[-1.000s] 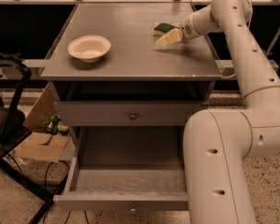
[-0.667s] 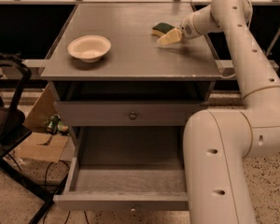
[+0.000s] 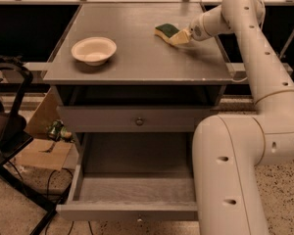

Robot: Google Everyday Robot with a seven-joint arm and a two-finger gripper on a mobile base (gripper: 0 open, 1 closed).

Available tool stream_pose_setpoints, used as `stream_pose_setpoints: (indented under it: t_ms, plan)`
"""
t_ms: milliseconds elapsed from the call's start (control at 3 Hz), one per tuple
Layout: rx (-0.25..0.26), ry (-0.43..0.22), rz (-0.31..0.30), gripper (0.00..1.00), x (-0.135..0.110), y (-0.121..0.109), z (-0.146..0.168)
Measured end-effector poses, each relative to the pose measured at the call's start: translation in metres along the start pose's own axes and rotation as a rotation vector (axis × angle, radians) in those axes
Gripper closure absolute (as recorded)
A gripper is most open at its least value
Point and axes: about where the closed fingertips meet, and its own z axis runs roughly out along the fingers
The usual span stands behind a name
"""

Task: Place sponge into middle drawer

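The gripper (image 3: 183, 36) sits low over the far corner of the table (image 3: 137, 65), its tip against the sponge (image 3: 166, 31), which lies on the tabletop right at the gripper. Whether it has a hold on the sponge cannot be told. The middle drawer (image 3: 127, 211) stands pulled open, well below the gripper and nearer the camera. The opening looks done, while lifting, carrying down and releasing the sponge appear left. A cream bowl (image 3: 93, 50) sits well past the sponge from the gripper.
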Motion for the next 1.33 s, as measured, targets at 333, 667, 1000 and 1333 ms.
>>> stream_pose_setpoints:
  t_ms: [333, 667, 1000, 1333]
  plan:
    - [0.0, 0.0, 0.0, 0.9, 0.0, 0.0, 0.0]
    - [0.0, 0.0, 0.0, 1.0, 0.0, 0.0, 0.0]
    - [0.01, 0.023, -0.048, 1.0, -0.014, 0.007, 0.001]
    - [0.03, 0.039, -0.106, 1.0, -0.033, 0.012, -0.011]
